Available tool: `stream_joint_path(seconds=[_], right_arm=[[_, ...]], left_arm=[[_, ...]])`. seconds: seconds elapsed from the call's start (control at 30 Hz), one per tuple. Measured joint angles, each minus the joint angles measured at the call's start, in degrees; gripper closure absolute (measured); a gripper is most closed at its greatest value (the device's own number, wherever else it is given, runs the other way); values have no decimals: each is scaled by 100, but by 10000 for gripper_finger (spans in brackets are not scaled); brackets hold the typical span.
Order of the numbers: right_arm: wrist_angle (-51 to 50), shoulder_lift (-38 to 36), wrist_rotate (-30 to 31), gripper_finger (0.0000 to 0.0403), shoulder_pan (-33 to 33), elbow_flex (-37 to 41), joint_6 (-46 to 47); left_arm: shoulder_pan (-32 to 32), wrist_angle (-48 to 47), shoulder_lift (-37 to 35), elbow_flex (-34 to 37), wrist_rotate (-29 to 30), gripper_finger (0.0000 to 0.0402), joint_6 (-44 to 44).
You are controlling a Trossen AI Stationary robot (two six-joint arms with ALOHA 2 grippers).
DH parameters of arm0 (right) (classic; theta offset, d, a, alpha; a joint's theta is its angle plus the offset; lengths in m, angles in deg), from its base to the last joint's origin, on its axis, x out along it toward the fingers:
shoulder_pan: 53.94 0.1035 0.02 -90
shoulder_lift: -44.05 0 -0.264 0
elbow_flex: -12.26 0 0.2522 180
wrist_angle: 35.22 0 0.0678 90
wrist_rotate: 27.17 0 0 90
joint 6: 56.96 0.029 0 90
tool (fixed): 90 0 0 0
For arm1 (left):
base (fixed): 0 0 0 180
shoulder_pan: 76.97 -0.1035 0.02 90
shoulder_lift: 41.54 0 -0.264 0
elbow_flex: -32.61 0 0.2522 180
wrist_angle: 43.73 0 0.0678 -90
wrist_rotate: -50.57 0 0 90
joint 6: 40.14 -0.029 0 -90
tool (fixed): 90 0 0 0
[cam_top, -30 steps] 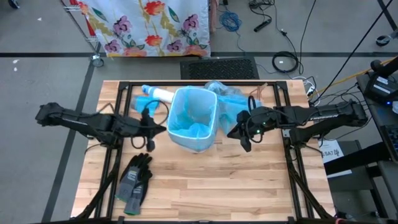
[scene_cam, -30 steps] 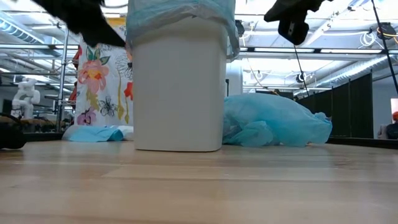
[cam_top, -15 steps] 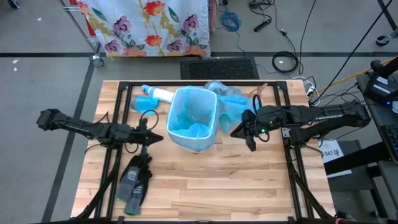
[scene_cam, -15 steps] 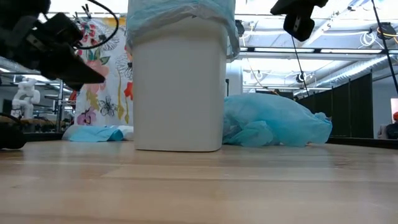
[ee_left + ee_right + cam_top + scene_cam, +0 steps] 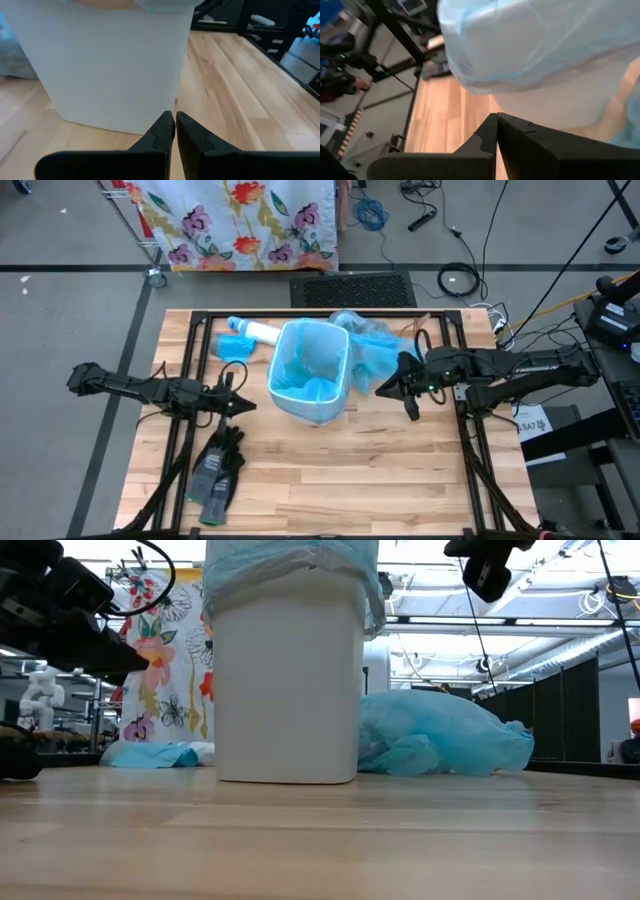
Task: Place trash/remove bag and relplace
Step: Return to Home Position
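Note:
A white bin point(image 5: 312, 408) stands mid-table, lined with a light blue bag point(image 5: 303, 368) whose rim folds over the bin's edge point(image 5: 290, 565). A second, filled blue bag point(image 5: 440, 735) lies on the table just behind the bin toward the right. My left gripper point(image 5: 250, 408) hangs shut just left of the bin, low beside its wall point(image 5: 110, 55), holding nothing. My right gripper point(image 5: 383, 391) is shut and raised at the bin's right side, near the liner's rim point(image 5: 520, 45). No trash shows in any view.
A pair of dark grey gloves point(image 5: 218, 472) lies near the front left. A white tube-shaped bottle point(image 5: 258, 330) and a blue scrap point(image 5: 232, 342) lie behind the bin on the left. Bare wood point(image 5: 380, 480) stretches in front of the bin.
My left gripper has sunk from beside the bin's rim to the level of its wall and has moved toward the table's front edge, tipping more level. My right gripper has eased slightly away from the bin toward the right edge. The bin and bags have stayed put.

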Motion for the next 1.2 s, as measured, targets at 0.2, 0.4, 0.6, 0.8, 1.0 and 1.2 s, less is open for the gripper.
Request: stream_joint_path(seconds=[0.2, 0.4, 0.6, 0.8, 1.0, 1.2], right_arm=[[1061, -563, 15, 403, -23, 957, -59], [2626, -1109, -35, 403, -401, 2231, -171], [3704, -1807, -465, 403, -624, 3362, -163], [3507, -2509, -99, 403, -643, 3836, -394], [2690, -2960, 1027, 403, -643, 3937, -366], [2589, -3462, 1051, 403, -634, 4060, -656]], left_arm=[[0, -4, 0, 0, 2, 377, -49], [-1, -7, 0, 0, 15, 377, -453], [-1, -11, 0, 0, 17, 377, -472], [-2, -13, 2, 0, 20, 377, -471], [-1, -14, 3, 0, 22, 377, -470], [-1, -15, 4, 0, 23, 377, -465]])
